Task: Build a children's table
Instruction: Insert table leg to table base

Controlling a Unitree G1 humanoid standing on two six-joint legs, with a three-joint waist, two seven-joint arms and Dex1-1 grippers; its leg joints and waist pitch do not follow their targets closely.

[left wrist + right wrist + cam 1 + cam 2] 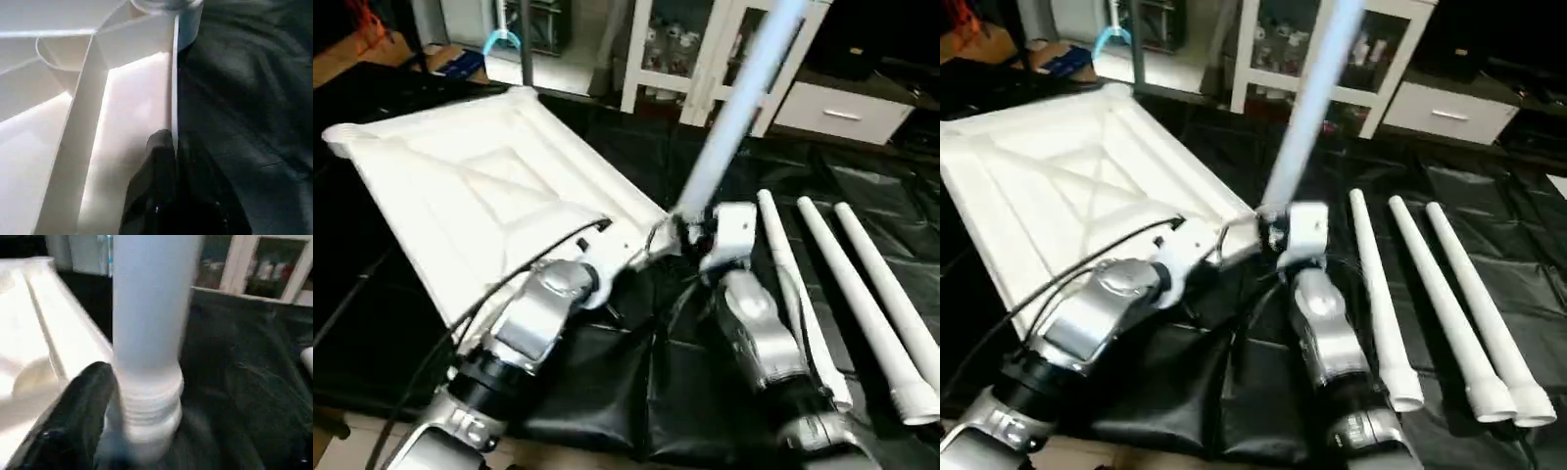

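Observation:
The children's table is in parts on a black-covered surface. Its white tabletop [489, 186] lies underside up at the left, X-ribs showing. One white leg [734, 108] stands tilted in the near-right corner socket [186, 19]. Three more legs [857, 304] lie side by side to the right. My left gripper [171, 142] is shut on the tabletop's rim [173, 73] just short of that socket. My right gripper [690, 233] is open at the standing leg's ridged base [146, 406], with one black finger [88, 401] beside it.
Behind the work surface stand a white cabinet with glass doors [695, 49] and a white drawer unit [842, 113]. A blue item [460, 64] lies at the far left. The black cover's front edge [607, 446] runs beneath my forearms.

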